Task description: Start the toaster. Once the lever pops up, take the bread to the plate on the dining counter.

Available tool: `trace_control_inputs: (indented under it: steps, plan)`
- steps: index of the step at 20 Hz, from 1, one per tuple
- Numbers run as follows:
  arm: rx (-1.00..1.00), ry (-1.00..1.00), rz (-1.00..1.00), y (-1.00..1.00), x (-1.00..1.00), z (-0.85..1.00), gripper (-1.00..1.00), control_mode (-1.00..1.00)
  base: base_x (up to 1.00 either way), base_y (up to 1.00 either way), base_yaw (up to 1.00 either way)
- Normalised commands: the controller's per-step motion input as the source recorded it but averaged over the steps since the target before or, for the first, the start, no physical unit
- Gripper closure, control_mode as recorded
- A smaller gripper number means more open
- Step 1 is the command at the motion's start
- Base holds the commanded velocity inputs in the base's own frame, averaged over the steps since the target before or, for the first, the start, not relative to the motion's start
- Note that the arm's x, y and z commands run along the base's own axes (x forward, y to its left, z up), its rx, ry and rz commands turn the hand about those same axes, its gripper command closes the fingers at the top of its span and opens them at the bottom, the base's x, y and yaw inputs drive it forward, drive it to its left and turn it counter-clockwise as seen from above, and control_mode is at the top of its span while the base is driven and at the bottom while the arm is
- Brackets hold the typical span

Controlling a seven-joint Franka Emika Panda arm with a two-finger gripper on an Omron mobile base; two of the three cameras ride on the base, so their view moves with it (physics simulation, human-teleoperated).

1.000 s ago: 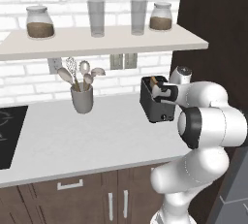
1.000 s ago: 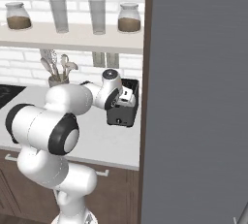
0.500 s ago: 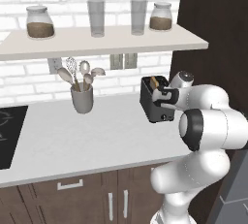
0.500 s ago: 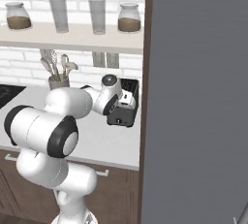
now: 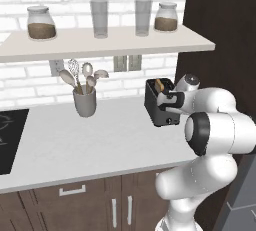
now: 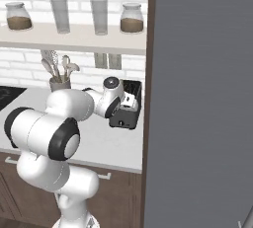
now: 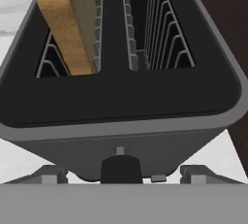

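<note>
The dark toaster (image 5: pixel 156 111) stands at the right end of the grey worktop, hard against a tall dark cabinet. The tan bread (image 5: pixel 159 83) stands upright, its top poking out of a slot. My gripper (image 5: pixel 171 100) is at the toaster's near end, just above its front face. In the hand view I look down into the toaster (image 7: pixel 121 97). The bread (image 7: pixel 63 19) fills the left slot and the right slot is bare. The black lever knob (image 7: pixel 121 166) sits between my fingertips (image 7: pixel 48 174), and the gripper (image 7: pixel 121 177) is open around it. From the right, the gripper (image 6: pixel 127 104) covers part of the toaster (image 6: pixel 134 93). The plate and the dining counter are out of view.
A grey utensil cup (image 5: pixel 85 102) stands at the back of the worktop (image 5: pixel 100 140), and a black hob (image 5: pixel 7 135) lies at its left end. A shelf (image 5: pixel 100 40) with jars and glasses hangs above. The dark cabinet (image 5: pixel 220 35) blocks the right side.
My hand has edged slightly closer to the toaster's front end. The toaster, the bread and everything else stay in place.
</note>
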Motion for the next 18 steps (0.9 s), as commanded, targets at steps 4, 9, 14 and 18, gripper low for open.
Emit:
trace_control_inputs:
  steps: [4,9,14,18]
  plan:
    - [0.00,0.00,0.00,0.00,0.00,0.00,1.00,-1.00,0.00,0.00,0.00]
    - [0.00,0.00,0.00,0.00,0.00,0.00,1.00,-1.00,0.00,0.00,0.00]
    - [0.00,0.00,0.00,0.00,0.00,-0.01,1.00,-1.00,0.00,0.00,0.00]
    - [0.00,0.00,0.00,0.00,0.00,-0.31,1.00,-1.00,0.00,0.00,0.00]
